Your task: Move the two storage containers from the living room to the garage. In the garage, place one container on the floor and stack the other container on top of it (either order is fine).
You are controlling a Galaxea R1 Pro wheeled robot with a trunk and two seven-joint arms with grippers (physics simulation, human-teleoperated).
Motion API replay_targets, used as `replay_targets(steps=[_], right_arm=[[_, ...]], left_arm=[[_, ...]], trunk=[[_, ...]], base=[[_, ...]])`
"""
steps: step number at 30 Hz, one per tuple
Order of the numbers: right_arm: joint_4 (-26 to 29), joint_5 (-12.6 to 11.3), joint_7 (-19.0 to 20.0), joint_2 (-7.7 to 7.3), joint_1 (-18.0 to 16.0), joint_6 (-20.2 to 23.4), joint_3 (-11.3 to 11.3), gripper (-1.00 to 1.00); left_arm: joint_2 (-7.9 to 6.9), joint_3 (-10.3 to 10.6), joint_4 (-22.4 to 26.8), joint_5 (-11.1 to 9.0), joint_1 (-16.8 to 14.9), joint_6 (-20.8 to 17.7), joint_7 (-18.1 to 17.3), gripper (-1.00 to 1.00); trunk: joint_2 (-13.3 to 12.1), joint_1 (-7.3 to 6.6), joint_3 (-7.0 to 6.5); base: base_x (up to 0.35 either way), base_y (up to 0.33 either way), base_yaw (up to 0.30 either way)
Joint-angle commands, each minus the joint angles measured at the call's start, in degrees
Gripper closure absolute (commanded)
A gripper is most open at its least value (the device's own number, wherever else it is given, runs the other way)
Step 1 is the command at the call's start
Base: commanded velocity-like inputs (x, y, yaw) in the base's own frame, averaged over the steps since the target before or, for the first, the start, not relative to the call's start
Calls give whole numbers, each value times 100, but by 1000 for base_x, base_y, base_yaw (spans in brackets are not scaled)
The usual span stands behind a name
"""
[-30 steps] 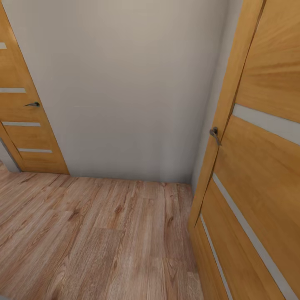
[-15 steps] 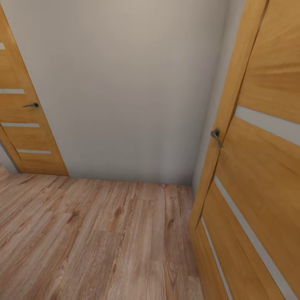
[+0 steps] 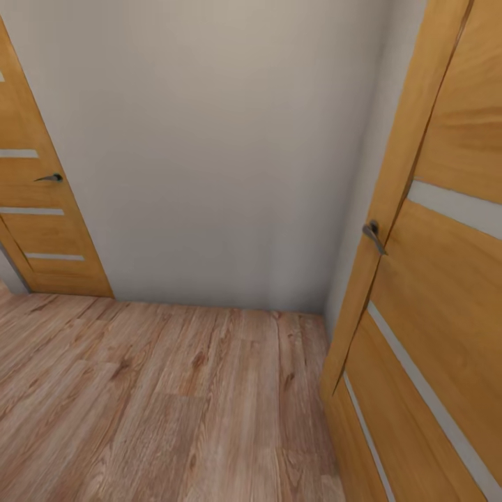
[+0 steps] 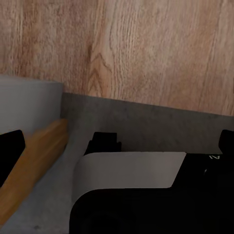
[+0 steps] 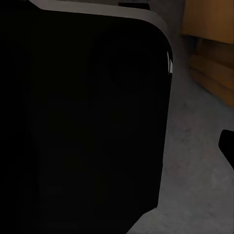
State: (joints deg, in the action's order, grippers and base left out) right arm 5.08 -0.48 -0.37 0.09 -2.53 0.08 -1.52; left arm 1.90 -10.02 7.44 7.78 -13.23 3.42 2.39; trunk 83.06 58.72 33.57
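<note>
The robot is facing a plain pale wall (image 3: 223,153) at the end of a passage, with light wood plank flooring (image 3: 160,397) running up to its foot. A wooden door (image 3: 31,202) with pale horizontal strips and a dark lever handle (image 3: 50,178) is standing at the far left. A second wooden door (image 3: 432,279) of the same make is looming close on the right, angled toward the wall, its own handle (image 3: 374,236) showing at its edge.

In the left wrist view, the plank flooring (image 4: 136,48) is meeting a dark grey concrete floor (image 4: 146,126) along a straight line, with a strip of wooden trim (image 4: 34,165) and a pale wall end (image 4: 27,105) beside it. A black and grey part of the robot's body (image 4: 146,195) is sitting low in that view.

In the right wrist view, a large black robot body panel (image 5: 83,122) is blocking most of the sight, with grey floor (image 5: 195,161) and a wooden door foot (image 5: 212,44) beyond it.

Neither storage container is anywhere to be seen from here. I cannot tell whether either pair of jaws is released or clenched.
</note>
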Motion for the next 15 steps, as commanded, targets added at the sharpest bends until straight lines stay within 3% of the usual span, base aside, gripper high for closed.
replay_targets(steps=[1,15], right_arm=[[1,-5,-5,0,-2,1,-15,-100],[-5,-5,0,0,-3,1,-15,-100]], left_arm=[[3,-43,-5,61,-4,22,16,-100],[4,-43,-14,59,-2,29,16,-100]], trunk=[[2,1,5],[2,1,5]], base=[[163,89,0],[156,21,0]])
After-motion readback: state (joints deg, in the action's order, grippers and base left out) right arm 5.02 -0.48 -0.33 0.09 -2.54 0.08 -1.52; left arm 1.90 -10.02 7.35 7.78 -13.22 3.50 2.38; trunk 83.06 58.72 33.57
